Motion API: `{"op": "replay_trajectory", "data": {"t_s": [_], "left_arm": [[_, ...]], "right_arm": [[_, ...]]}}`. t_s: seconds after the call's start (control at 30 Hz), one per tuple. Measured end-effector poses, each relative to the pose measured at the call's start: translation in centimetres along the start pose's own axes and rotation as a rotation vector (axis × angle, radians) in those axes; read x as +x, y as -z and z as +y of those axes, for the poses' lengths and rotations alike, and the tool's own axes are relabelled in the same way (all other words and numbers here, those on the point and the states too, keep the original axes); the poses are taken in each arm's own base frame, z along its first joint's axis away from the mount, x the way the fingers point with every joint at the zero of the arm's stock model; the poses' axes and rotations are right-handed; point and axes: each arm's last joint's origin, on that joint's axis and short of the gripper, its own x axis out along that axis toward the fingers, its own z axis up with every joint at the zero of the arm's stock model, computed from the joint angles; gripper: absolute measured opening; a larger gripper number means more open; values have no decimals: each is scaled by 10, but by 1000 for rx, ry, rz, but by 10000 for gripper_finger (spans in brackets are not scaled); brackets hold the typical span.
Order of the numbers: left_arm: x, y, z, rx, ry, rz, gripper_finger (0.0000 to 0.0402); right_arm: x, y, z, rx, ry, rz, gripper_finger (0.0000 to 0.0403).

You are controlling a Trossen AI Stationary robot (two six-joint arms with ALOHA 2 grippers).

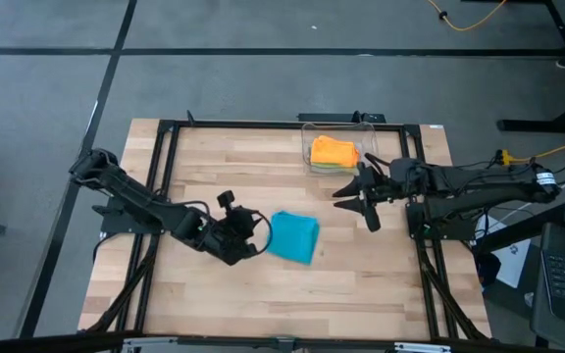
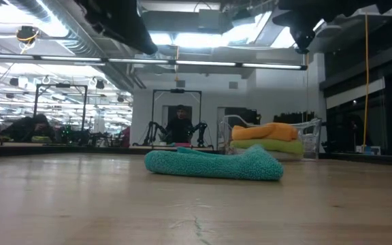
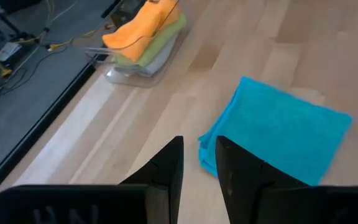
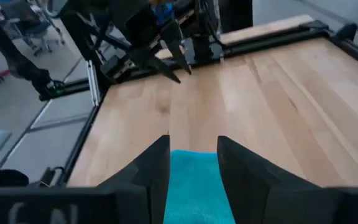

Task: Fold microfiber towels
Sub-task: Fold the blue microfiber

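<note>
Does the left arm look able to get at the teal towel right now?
Probably yes. The left pincer hangs right beside the teal towel, its fingers parted and holding nothing, with a corner of the towel in view between them. The right pincer sits off toward the bin, out of the way.

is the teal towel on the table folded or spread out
Folded. The teal towel lies as a compact rectangle, and the low view shows doubled layers with a rounded fold edge.

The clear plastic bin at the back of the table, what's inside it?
The clear plastic bin holds stacked towels: the orange towel on top, the lime green towel beneath, a light grey towel lowest. Anything beneath is covered.
</note>
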Motion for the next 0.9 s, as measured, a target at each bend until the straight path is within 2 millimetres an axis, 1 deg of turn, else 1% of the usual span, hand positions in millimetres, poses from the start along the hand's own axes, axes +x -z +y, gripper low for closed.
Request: {"op": "replay_trajectory", "data": {"t_s": [0.17,0.3,0.4,0.53,0.63,0.77,0.9], "left_arm": [[19,3,-2,-5,-34,24,86],[36,4,-4,-25,-24,59,86],[48,7,-6,-34,-30,75,86],[65,11,-7,-42,-60,93,86],[76,11,-7,-67,-47,104,86],[89,13,-5,-96,1,142,86],[101,16,-4,-103,7,167,86]], "right_arm": [[5,2,-1,-13,6,21,135],[10,2,-2,-53,10,17,135],[17,3,-4,-50,48,12,135],[29,10,-7,-43,62,66,135],[40,18,-10,22,77,116,136],[55,29,-15,175,112,185,136],[72,44,-21,300,213,246,136]]}}
